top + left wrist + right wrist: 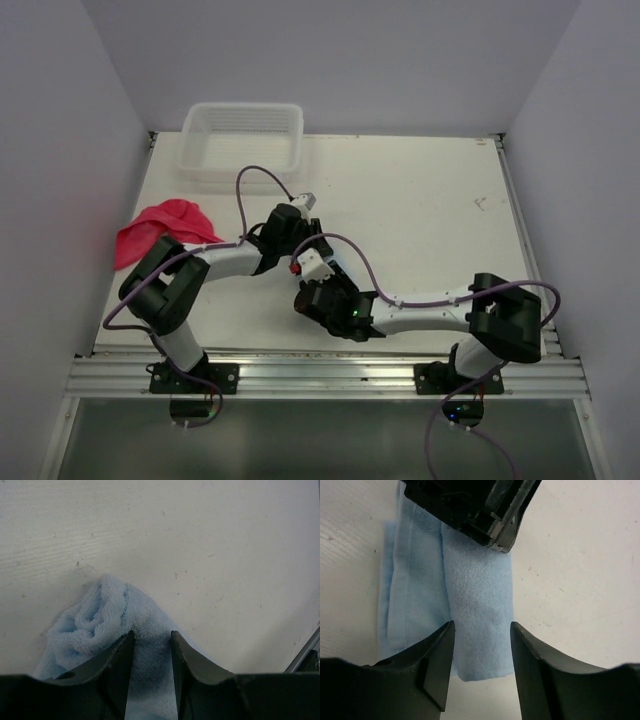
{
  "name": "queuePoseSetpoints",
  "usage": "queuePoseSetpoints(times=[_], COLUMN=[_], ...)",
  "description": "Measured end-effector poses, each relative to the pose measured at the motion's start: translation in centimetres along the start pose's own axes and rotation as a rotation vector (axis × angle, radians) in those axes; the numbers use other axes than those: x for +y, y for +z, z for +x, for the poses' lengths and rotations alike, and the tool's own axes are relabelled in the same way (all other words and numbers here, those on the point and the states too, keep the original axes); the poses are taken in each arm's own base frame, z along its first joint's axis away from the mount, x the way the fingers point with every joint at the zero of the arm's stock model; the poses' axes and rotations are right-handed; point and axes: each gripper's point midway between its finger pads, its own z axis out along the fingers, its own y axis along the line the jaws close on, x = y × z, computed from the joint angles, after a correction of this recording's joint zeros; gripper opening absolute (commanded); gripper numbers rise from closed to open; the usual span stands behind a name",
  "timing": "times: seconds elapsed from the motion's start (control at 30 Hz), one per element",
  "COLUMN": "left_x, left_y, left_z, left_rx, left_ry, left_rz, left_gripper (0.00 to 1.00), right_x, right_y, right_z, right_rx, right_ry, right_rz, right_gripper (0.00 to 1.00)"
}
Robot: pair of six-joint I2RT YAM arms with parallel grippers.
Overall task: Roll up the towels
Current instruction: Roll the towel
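The left gripper [152, 645] pinches the light blue towel [95, 617] on the counter [225, 540]. The right gripper [482, 635] hangs spread over its folded end.

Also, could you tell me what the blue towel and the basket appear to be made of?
The light blue towel looks like soft fleece or terry cloth, matte, its fuzzy nap and folds showing. The basket is probably plastic: translucent white, rigid walls.

One desk [430, 200] carries two towels, a blue towel [475, 595] and a pinkish-red towel [160, 228], one basket [243, 106], and two arms, the left arm [225, 262] and the right arm [430, 312].
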Motion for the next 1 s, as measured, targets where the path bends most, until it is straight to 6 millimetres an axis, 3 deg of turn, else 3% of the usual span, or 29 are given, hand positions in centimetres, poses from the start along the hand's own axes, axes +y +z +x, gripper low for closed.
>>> queuePoseSetpoints(times=[0.23, 0.47, 0.67, 0.87, 0.97, 1.0], left_x=[0.0, 0.1, 0.1, 0.2, 0.3, 0.3], left_y=[0.0, 0.0, -0.1, -0.4, -0.6, -0.7], left_z=[0.0, 0.1, 0.2, 0.4, 0.5, 0.5], left_rx=[-0.006, -0.007, -0.013, -0.014, -0.016, -0.017], left_ry=[-0.002, -0.002, -0.001, 0.0, 0.0, 0.0], left_rz=[0.004, 0.004, 0.008, 0.009, 0.007, 0.006], left_gripper=[0.4, 0.4, 0.4, 0.4, 0.4, 0.4], right_x=[-2.0, -4.9, -3.4, -1.2, -0.5, -0.3], right_y=[-0.4, 1.2, 1.8, 2.8, 3.2, 3.2], right_z=[0.9, 2.3, 3.0, 4.9, 5.1, 4.9], right_rx=[0.022, 0.068, 0.11, 0.176, 0.186, 0.183], right_ry=[0.196, 0.524, 0.632, 0.66, 0.668, 0.67], right_rz=[-0.081, -0.173, -0.284, -0.344, -0.368, -0.377], right_gripper=[0.56, 0.64, 0.67, 0.67, 0.59, 0.48])
